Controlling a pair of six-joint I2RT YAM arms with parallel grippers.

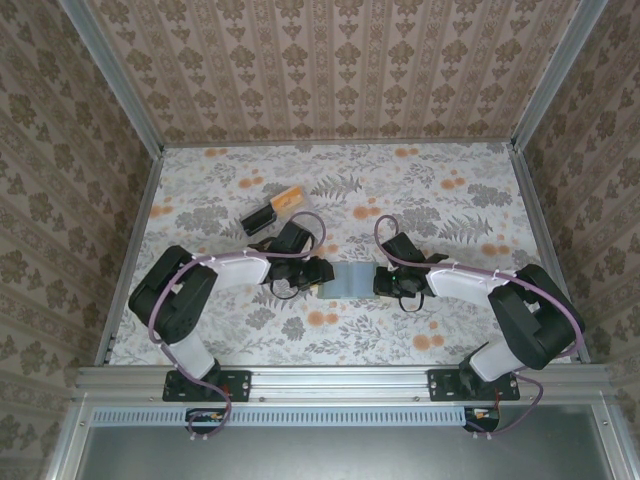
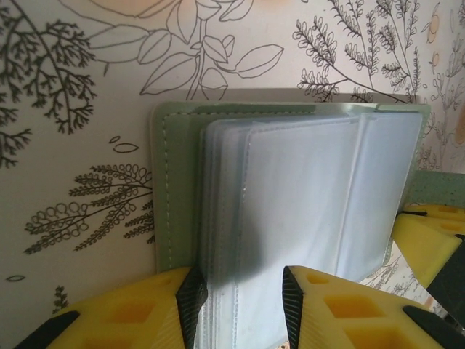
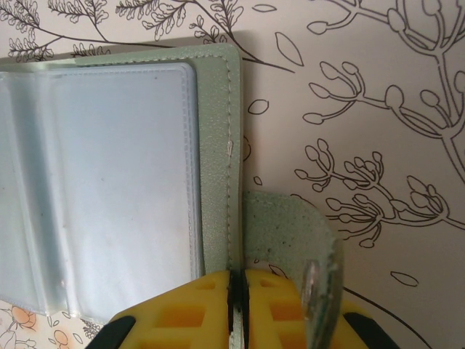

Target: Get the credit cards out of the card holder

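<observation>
From above the card holder [image 1: 352,281] is too small to show what it holds, its ends hidden under the left gripper [image 1: 328,272] and right gripper [image 1: 379,283]; the left wrist view cuts off its near edge; the right wrist view cuts off its left half, and its snap tab [image 3: 320,283] is blurred.

Lab booth: aluminium frame [image 1: 340,378], wallpapered walls [image 1: 330,60]

Right pincer [image 3: 236,294] tight on card holder [image 3: 116,182]
</observation>
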